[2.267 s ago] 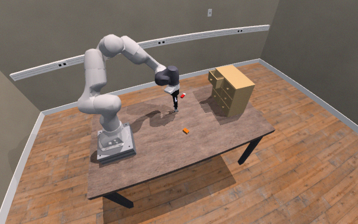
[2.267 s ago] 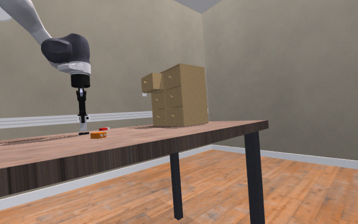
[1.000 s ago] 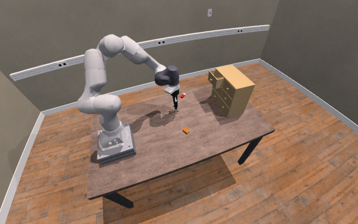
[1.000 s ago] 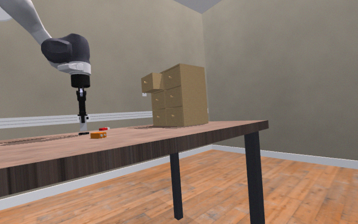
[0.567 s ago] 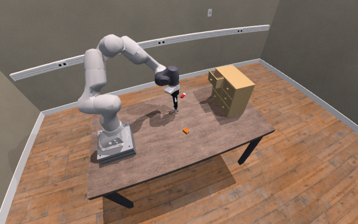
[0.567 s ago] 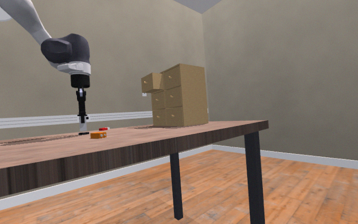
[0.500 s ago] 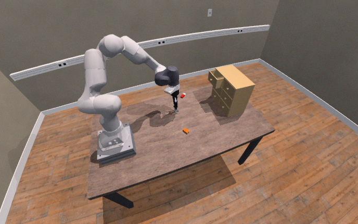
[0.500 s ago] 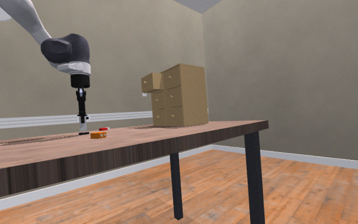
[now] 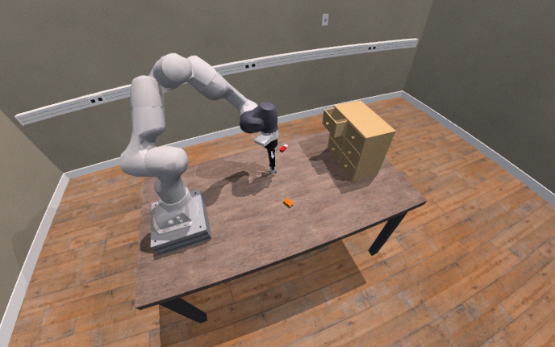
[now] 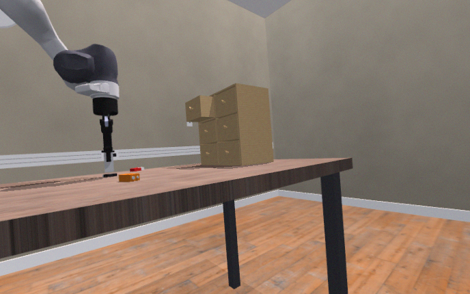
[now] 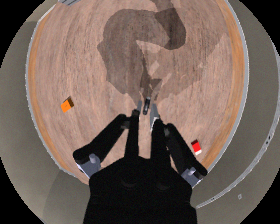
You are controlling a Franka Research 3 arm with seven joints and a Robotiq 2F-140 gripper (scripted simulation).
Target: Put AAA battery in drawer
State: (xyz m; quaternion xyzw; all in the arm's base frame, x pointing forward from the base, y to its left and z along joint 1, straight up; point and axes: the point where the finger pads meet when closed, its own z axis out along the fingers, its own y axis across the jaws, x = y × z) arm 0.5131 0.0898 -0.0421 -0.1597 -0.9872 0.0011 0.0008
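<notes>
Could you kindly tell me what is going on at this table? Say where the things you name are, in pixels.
A single white robot arm (image 9: 147,105) (image 10: 37,27) has its black two-finger gripper (image 9: 273,170) (image 10: 108,171) (image 11: 146,111) pointing down at a small, dark cylindrical battery (image 10: 109,175) (image 11: 147,105) on the table. The fingers stand slightly apart around it, apparently not gripping it. The light wooden chest's top-left drawer (image 9: 333,125) (image 10: 192,109) is pulled out; its other drawers look shut. The battery has yet to go in.

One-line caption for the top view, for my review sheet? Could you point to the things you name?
Arm's fingers (image 9: 272,171) (image 10: 108,173) low over the table, chest's (image 9: 368,120) (image 10: 253,126) top-left drawer (image 9: 334,125) (image 10: 196,109) pulled out.
</notes>
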